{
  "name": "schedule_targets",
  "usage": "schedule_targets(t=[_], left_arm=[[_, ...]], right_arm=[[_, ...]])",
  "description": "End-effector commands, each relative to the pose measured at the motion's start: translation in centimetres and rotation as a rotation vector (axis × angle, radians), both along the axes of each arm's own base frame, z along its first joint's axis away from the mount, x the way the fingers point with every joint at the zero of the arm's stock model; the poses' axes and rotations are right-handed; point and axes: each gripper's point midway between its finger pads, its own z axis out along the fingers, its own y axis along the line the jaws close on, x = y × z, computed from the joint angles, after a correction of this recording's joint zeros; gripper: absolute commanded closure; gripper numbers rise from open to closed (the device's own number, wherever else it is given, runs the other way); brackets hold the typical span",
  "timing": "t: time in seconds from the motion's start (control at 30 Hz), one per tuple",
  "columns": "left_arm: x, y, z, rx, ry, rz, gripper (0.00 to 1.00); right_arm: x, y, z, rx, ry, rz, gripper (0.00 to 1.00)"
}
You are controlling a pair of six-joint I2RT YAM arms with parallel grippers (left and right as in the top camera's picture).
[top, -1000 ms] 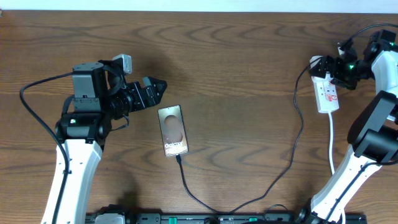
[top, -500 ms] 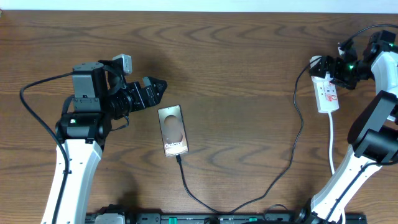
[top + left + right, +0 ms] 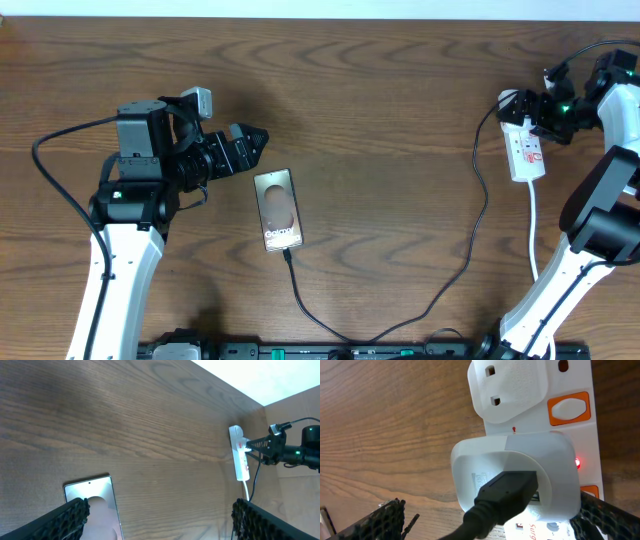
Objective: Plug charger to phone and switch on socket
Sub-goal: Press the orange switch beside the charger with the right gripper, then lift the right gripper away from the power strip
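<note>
The phone (image 3: pixel 277 210) lies face up on the table, with its top end showing in the left wrist view (image 3: pixel 95 505). The thin black charger cable (image 3: pixel 470 250) runs from the phone's near edge, where its tip (image 3: pixel 287 254) meets the phone, round to the white socket strip (image 3: pixel 526 150). My left gripper (image 3: pixel 250 143) is open and empty, hovering high above the table, to the left of the phone. My right gripper (image 3: pixel 537 112) is open at the strip's far end. Its fingers (image 3: pixel 490 527) sit either side of the white adapter (image 3: pixel 520 460), which holds the black plug (image 3: pixel 507 492). A red light (image 3: pixel 577 463) glows beside it.
Orange switches (image 3: pixel 568 407) line the strip's edge, and a white blanking plug (image 3: pixel 510 387) fills the neighbouring outlet. The strip's white cord (image 3: pixel 533 225) trails toward the front right. Wood table (image 3: pixel 380 110) spreads between the arms. The strip also shows in the left wrist view (image 3: pixel 240 452).
</note>
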Motion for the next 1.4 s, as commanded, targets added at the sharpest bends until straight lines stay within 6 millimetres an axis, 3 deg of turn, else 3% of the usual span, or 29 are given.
schedule_targets(t=[0.0, 0.27, 0.5, 1.2, 1.37], left_arm=[[0.1, -0.1, 1.1, 0.004, -0.035, -0.017, 0.07], [0.1, -0.2, 1.1, 0.004, -0.035, -0.017, 0.07], [0.1, -0.2, 1.1, 0.004, -0.035, -0.017, 0.07], [0.1, -0.2, 1.0, 0.004, -0.035, -0.017, 0.07], [0.1, -0.2, 1.1, 0.004, -0.035, -0.017, 0.07]], right_arm=[[-0.1, 3.3, -0.6, 0.13, 0.014, 0.029, 0.01], [-2.0, -1.0, -2.2, -0.029, 0.158, -0.122, 0.01], [-2.6, -2.4, -1.4, -0.049, 0.196, -0.18, 0.01], [-3.7, -4.1, 5.5, -0.164, 0.233, -0.222, 0.01], [-4.0, -3.9, 8.6, -0.184, 0.176, -0.228, 0.01]])
